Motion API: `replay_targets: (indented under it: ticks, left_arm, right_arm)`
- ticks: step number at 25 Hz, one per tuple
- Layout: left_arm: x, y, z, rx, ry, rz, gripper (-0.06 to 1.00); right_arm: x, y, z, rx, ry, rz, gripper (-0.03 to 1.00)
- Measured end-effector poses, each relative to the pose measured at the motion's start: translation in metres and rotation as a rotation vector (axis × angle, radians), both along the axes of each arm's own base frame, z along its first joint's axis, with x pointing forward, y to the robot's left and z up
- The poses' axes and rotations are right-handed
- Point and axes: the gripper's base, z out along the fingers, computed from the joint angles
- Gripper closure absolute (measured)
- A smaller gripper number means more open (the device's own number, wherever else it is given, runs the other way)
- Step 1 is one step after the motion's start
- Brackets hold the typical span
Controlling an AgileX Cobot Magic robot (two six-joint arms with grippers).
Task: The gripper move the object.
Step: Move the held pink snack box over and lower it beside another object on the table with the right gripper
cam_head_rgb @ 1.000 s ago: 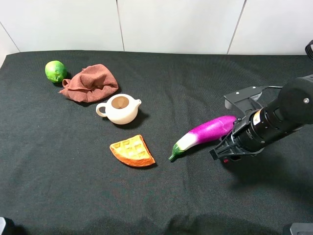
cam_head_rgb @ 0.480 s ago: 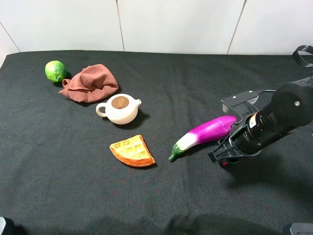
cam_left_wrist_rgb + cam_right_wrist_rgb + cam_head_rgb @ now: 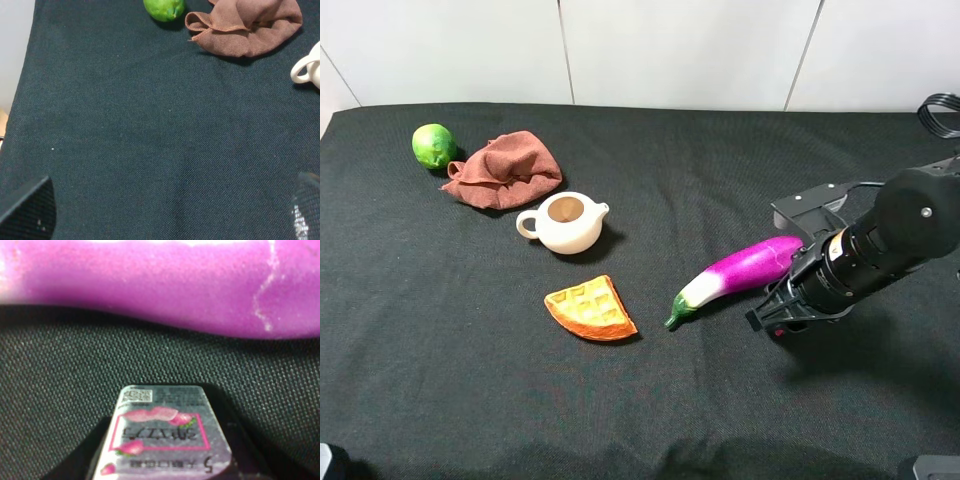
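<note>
The object, a small silvery grey tin with pink, white and green graphics (image 3: pixel 162 435), sits between the dark jaws of my right gripper (image 3: pixel 775 320), low over the black cloth. In the exterior view the bulky black wrist hides the tin except for a small red spot. The purple eggplant (image 3: pixel 745 270) lies just beside the gripper, on its far left side, and fills the far part of the right wrist view (image 3: pixel 160 285). My left gripper (image 3: pixel 167 210) is open and empty over bare cloth; only its two fingertips (image 3: pixel 27 210) show.
A white teapot (image 3: pixel 565 222), a waffle wedge (image 3: pixel 590 308), a brown rag (image 3: pixel 505 168) and a green lime (image 3: pixel 433 145) lie on the left half of the black cloth (image 3: pixel 470 380). The left wrist view shows the lime (image 3: pixel 164 7), the rag (image 3: pixel 245 27) and the teapot's handle (image 3: pixel 305 70).
My right gripper has stayed nearly still with the tin, close to the eggplant. In the last half second it has barely moved. Nothing else has moved.
</note>
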Motion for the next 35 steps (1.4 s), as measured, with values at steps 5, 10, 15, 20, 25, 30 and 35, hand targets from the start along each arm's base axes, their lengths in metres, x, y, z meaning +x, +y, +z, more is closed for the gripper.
replay_targets:
  ticks: [5,10,15,20,25,30,35]
  left_arm:
    - [0.0,0.0,0.0,0.0,0.0,0.0,-0.05]
    - [0.0,0.0,0.0,0.0,0.0,0.0,-0.05]
    - [0.0,0.0,0.0,0.0,0.0,0.0,-0.05]
    - [0.0,0.0,0.0,0.0,0.0,0.0,-0.05]
    - [0.0,0.0,0.0,0.0,0.0,0.0,-0.05]
    - [0.0,0.0,0.0,0.0,0.0,0.0,-0.05]
    - [0.0,0.0,0.0,0.0,0.0,0.0,-0.05]
  right_arm:
    - [0.0002,0.0001,0.0,0.0,-0.003,0.004,0.62]
    - [0.0003,0.0001,0.0001,0.001,-0.005,0.006,0.62]
    - [0.0003,0.0001,0.0001,0.001,-0.005,0.006,0.62]
    - [0.0004,0.0002,0.0001,0.003,-0.004,-0.004,0.62]
    - [0.0004,0.0002,0.0001,0.003,-0.003,-0.008,0.62]
    - [0.0006,0.0002,0.0001,0.006,-0.002,-0.026,0.52]
    - [0.0008,-0.0001,0.0001,0.003,-0.006,-0.022,0.32]
